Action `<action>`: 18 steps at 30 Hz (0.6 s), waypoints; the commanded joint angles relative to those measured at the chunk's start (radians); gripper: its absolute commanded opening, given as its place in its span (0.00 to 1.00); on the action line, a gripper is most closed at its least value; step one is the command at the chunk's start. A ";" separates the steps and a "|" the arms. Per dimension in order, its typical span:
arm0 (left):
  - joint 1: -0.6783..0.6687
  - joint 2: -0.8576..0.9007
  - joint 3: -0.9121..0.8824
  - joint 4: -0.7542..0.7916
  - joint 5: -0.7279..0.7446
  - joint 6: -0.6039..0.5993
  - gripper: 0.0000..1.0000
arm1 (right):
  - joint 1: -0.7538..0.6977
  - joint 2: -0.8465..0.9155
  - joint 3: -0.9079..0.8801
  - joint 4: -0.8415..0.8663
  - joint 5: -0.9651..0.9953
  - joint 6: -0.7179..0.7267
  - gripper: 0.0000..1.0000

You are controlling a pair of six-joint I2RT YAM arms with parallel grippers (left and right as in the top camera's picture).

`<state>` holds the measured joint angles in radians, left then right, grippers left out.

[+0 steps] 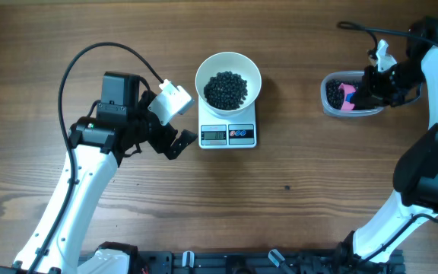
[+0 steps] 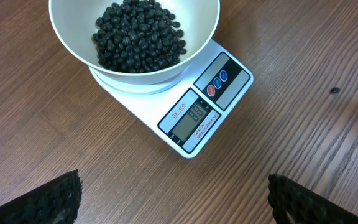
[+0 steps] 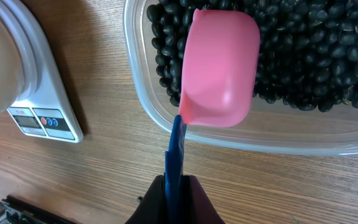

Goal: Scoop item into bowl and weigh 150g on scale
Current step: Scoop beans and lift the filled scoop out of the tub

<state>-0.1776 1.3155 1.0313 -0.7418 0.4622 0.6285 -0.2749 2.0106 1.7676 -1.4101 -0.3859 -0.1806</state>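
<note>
Right gripper (image 3: 178, 194) pinches scoop (image 3: 219, 68) handle, scoop over beans (image 3: 309, 56) in tub (image 3: 160, 118), 3 o'clock of scale (image 1: 228, 135); left gripper (image 1: 175, 122) spread at 9; bowl (image 1: 204, 76) on scale part-filled; likely mid-scoop, next: load, carry to bowl

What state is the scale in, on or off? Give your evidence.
On: the scale shows dark digits on its grey display in the left wrist view; reading unclear.
</note>
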 commanded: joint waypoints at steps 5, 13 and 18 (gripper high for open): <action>-0.004 -0.014 0.001 0.000 0.009 0.019 1.00 | -0.021 0.018 -0.006 -0.024 -0.127 -0.003 0.04; -0.004 -0.014 0.001 0.000 0.009 0.019 1.00 | -0.170 0.018 -0.006 -0.047 -0.196 -0.064 0.04; -0.004 -0.014 0.001 0.000 0.009 0.019 1.00 | -0.248 0.018 -0.006 -0.074 -0.209 -0.113 0.04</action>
<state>-0.1776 1.3155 1.0313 -0.7418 0.4618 0.6285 -0.4881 2.0106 1.7676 -1.4624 -0.5575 -0.2420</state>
